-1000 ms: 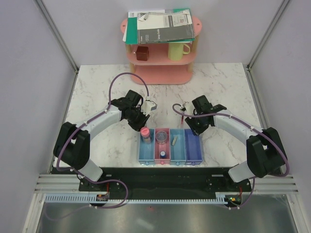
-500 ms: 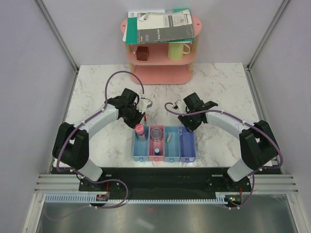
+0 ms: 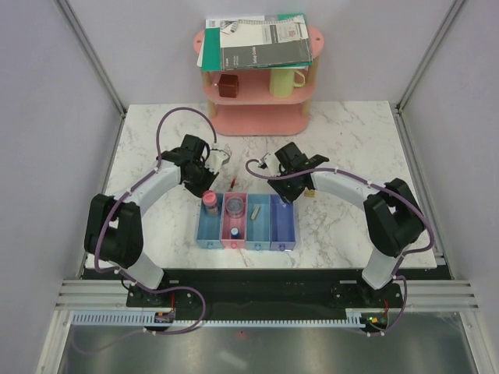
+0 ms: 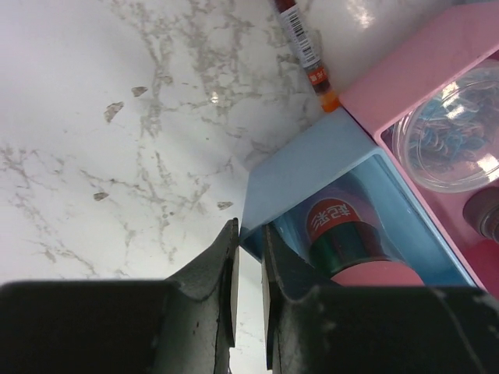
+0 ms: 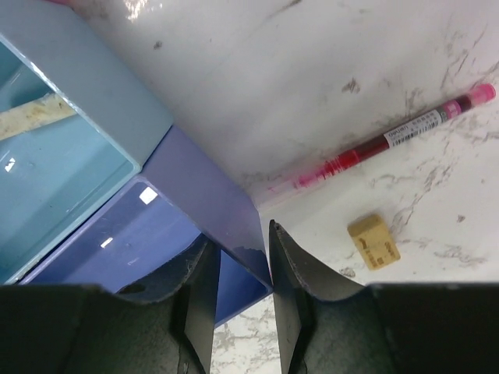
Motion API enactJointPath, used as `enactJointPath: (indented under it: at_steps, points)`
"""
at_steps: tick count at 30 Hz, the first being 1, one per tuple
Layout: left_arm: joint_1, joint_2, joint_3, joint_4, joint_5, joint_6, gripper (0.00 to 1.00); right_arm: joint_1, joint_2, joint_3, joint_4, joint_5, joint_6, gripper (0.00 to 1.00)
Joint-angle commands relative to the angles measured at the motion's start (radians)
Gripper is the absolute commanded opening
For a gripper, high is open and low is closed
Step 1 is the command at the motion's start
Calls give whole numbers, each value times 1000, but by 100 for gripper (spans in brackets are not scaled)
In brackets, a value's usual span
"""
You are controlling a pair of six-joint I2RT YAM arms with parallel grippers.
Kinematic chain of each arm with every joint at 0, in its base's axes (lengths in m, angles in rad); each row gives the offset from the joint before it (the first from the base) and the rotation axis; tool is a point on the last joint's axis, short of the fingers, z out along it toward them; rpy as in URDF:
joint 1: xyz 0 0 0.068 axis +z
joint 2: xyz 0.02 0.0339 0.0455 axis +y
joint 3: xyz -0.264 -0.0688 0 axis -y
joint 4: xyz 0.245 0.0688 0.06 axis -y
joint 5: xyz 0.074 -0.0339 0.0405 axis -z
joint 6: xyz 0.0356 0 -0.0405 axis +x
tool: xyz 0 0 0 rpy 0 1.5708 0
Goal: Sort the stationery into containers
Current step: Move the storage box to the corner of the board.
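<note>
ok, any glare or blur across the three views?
Top external: even light, sharp. Left wrist: white glare on the table at top right; left gripper, at the blue tray corner, is soft. Right wrist: small bright spots inside the violet-blue tray; red pen sharp.

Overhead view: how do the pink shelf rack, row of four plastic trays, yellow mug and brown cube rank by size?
Pink shelf rack
Row of four plastic trays
Yellow mug
Brown cube

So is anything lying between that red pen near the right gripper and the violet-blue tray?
Nothing visible. The red pen lies with its tip almost at the corner of the violet-blue tray, the corner that the right gripper jaws straddle. The tan block sits beside the pen, off that line.
</note>
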Motion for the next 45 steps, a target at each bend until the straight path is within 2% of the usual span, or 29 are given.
enactJointPath:
  at_steps: [1,11,28,45]
  points:
    - [29,38,95,46,-31,49,20,17,63,104,75,-16,0,38]
    - [38,125,207,59,-40,64,20,18,154,216,80,-5,-20,37]
    - [127,70,128,58,-54,113,20,144,234,264,86,-4,-21,35]
    - [233,58,110,62,-67,136,18,210,410,492,72,4,-27,34]
